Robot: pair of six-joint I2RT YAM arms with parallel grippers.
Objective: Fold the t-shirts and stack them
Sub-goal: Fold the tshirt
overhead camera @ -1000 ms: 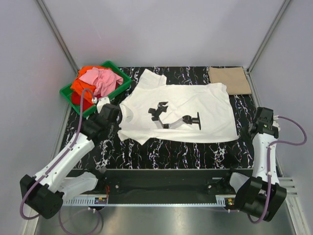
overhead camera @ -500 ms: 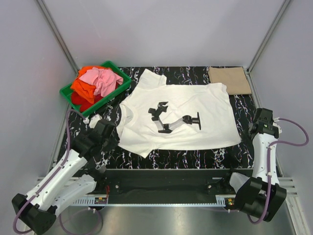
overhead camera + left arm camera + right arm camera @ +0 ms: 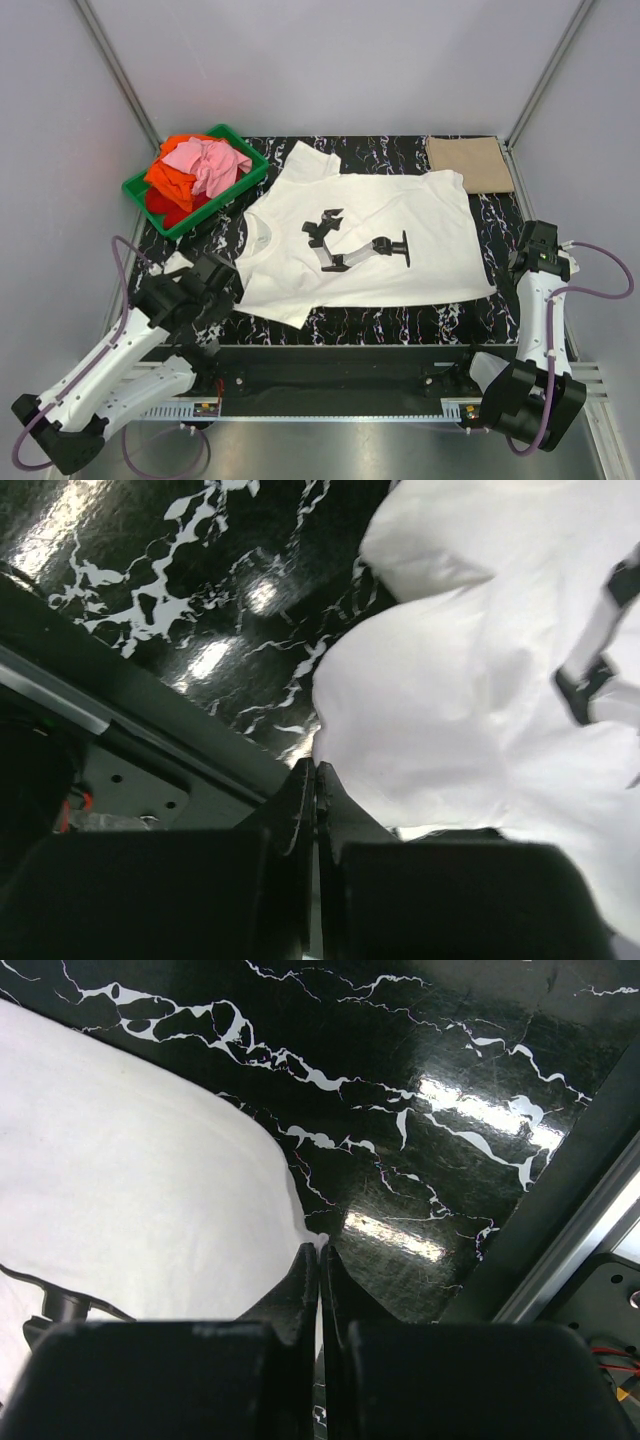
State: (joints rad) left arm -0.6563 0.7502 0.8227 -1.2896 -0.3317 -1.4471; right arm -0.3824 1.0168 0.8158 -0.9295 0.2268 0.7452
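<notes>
The white t-shirt (image 3: 360, 240) lies spread in the middle of the black table (image 3: 400, 315); it is light, limp cloth, best taken at its corners. Its near edge has slid toward the arms since a second ago. The left gripper (image 3: 315, 770) is closed on its sleeve side, the right gripper (image 3: 320, 1252) on its hem corner.
</notes>
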